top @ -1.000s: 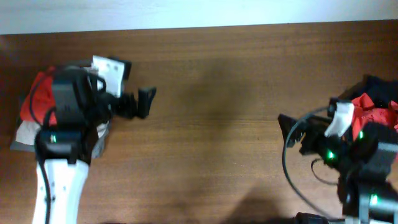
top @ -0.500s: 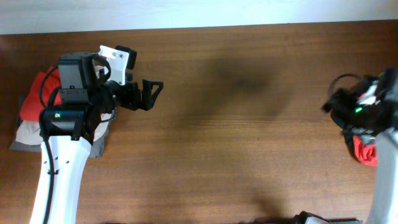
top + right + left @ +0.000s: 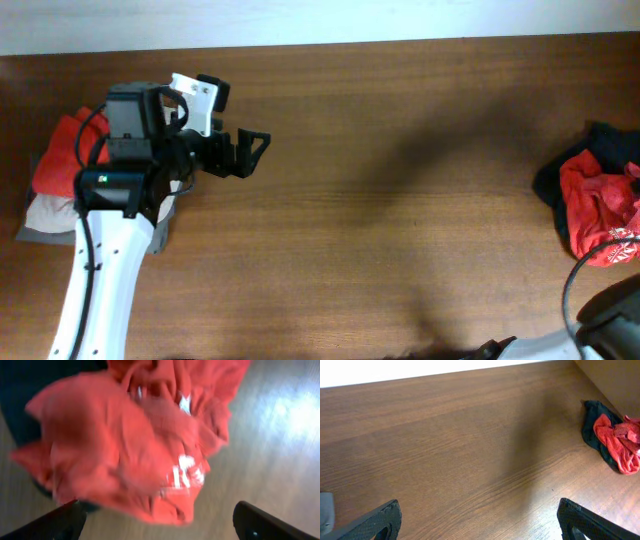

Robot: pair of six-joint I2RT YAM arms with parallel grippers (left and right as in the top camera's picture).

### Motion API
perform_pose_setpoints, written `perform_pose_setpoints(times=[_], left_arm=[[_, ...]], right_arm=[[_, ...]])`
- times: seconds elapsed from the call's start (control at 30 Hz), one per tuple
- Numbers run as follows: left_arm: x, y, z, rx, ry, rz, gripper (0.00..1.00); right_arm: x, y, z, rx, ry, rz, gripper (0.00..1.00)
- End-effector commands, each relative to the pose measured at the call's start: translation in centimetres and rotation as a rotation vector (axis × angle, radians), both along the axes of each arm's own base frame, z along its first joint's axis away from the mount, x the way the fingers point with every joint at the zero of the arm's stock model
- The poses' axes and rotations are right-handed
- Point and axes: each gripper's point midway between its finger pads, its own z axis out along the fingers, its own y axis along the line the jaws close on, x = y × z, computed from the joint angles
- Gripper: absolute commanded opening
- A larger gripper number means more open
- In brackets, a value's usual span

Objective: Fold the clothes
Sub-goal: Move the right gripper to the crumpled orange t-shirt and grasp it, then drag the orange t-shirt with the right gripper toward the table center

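The clothes lie in a crumpled heap at the table's right edge: an orange-red T-shirt (image 3: 595,205) with white lettering on top of a dark garment (image 3: 552,180). The right wrist view shows the T-shirt (image 3: 130,440) close up and blurred, with the dark garment (image 3: 30,400) behind it. My right gripper (image 3: 160,522) hangs open just over the shirt's near edge, holding nothing. My left gripper (image 3: 245,152) is open over bare wood at the left. From its wrist view, the left gripper (image 3: 480,522) faces bare table, with the distant T-shirt (image 3: 620,440) off at the right edge.
A stack of folded garments (image 3: 55,180) in red, pale and grey lies at the far left, partly under the left arm (image 3: 120,200). Only part of the right arm (image 3: 610,320) shows, at the bottom right corner. The table's back edge (image 3: 320,42) meets a white wall.
The right arm has swung away from the middle right toward the bottom right corner, uncovering the heap. The left gripper has shifted slightly right and up. Both stay open.
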Motion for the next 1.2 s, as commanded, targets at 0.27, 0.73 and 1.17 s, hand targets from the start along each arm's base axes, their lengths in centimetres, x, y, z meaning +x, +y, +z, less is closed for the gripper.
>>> perform_pose_setpoints(times=[0.27,0.73,1.17], left_arm=[[0.1,-2.8,-1.5,-0.007,0.051,-0.069,0.99],[1.4,-0.9,-2.5,0.086,0.042,0.027,0.99],[1.4,-1.0,-2.5,0.083,0.041,0.024,0.99]], right_arm=[[4.5,-1.7,-3.7,0.019,-0.082,0.036,0.72],[11.0,9.0,18.7,-0.123,-0.716,0.515,0.04],[13.5,31.9,25.6,-0.238,-0.8,1.08,0.04]])
